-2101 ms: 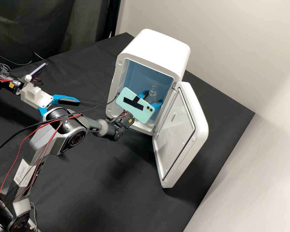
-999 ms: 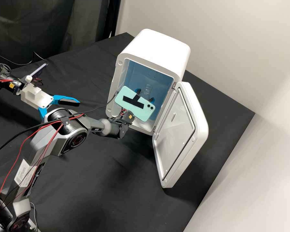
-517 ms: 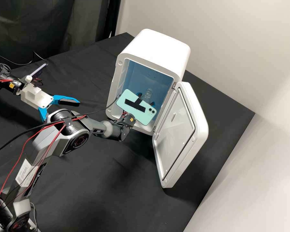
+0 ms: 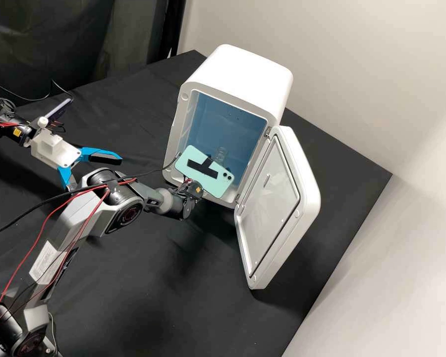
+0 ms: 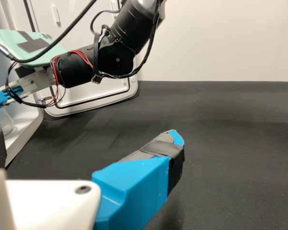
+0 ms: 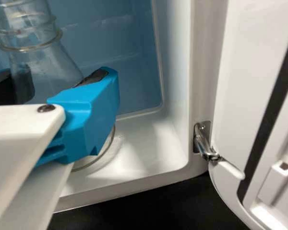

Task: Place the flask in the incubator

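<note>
A white incubator [image 4: 243,74] stands toward 1 o'clock on the black tabletop [image 4: 158,277], its door [image 4: 277,198] swung open at its 4 o'clock. Inside, a clear glass Erlenmeyer flask [image 6: 29,43] stands upright on the blue chamber's floor, grasped by the right end effector [image 6: 57,84]. The left end effector [image 5: 85,139] hovers at 9 o'clock, fingers spread, holding nothing.

No words or numbers can be read here; a white sticker [image 4: 45,259] on the lower part of the right arm [image 4: 99,213] has tiny print, too small to make out; a little white mark [image 4: 154,201] on its thin part is too small as well.
</note>
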